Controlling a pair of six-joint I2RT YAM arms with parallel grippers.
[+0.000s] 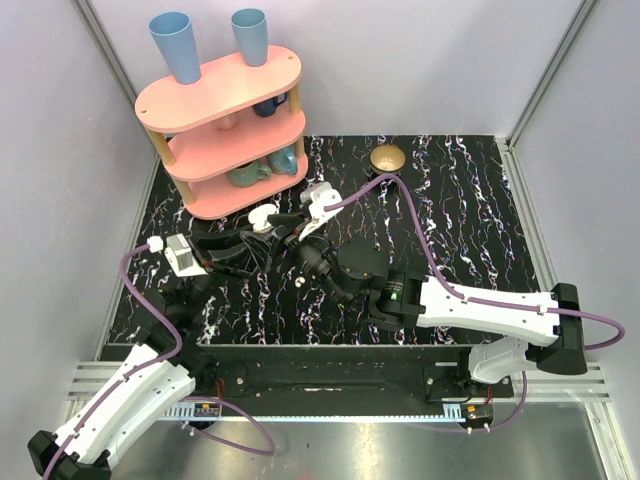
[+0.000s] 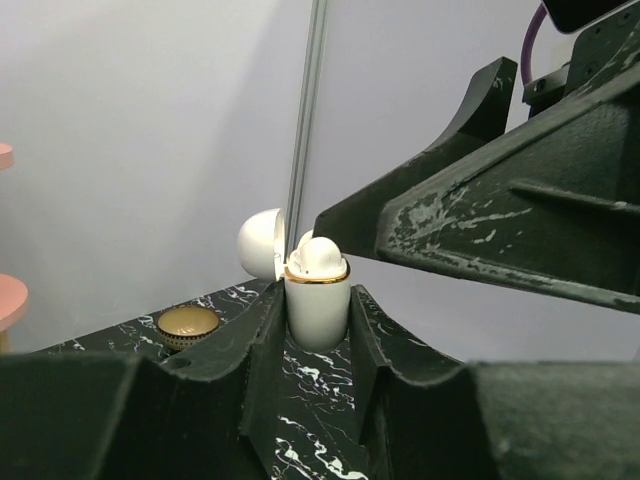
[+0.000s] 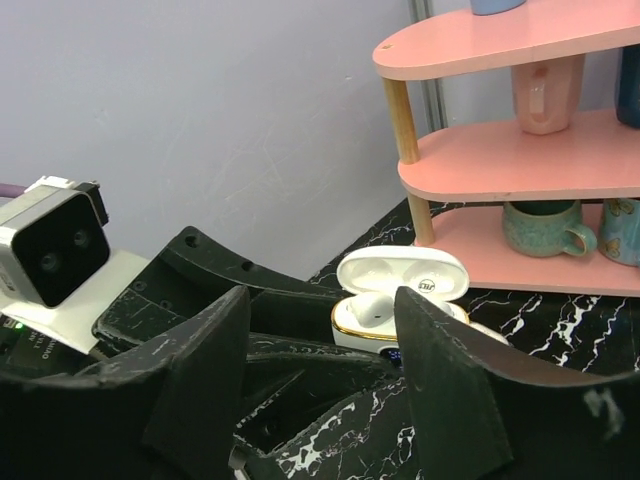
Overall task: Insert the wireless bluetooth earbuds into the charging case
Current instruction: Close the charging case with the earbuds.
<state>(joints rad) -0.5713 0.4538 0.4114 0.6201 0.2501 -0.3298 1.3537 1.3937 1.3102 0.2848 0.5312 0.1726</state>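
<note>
Black left jaws level, low (clamping case point(image 2: 317, 310))

Pale grey-lilac walls point(image 1: 420, 60) close in a black desk point(image 1: 480, 230) veined with white. A slim metal post point(image 2: 311, 100) stands in the corner. At the back left sits a pink three-tier shelf point(image 1: 220, 95) on wooden legs, with blue cups point(image 1: 175, 45) on top and mugs point(image 1: 250, 172) below. Light is even and soft.

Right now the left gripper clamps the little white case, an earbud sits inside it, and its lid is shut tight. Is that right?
Not quite: the lid is swung open, not shut tight. The right wrist view shows it tipped back above the seated earbud. The rest holds: the left gripper clamps the charging case, with an earbud inside it.
</note>
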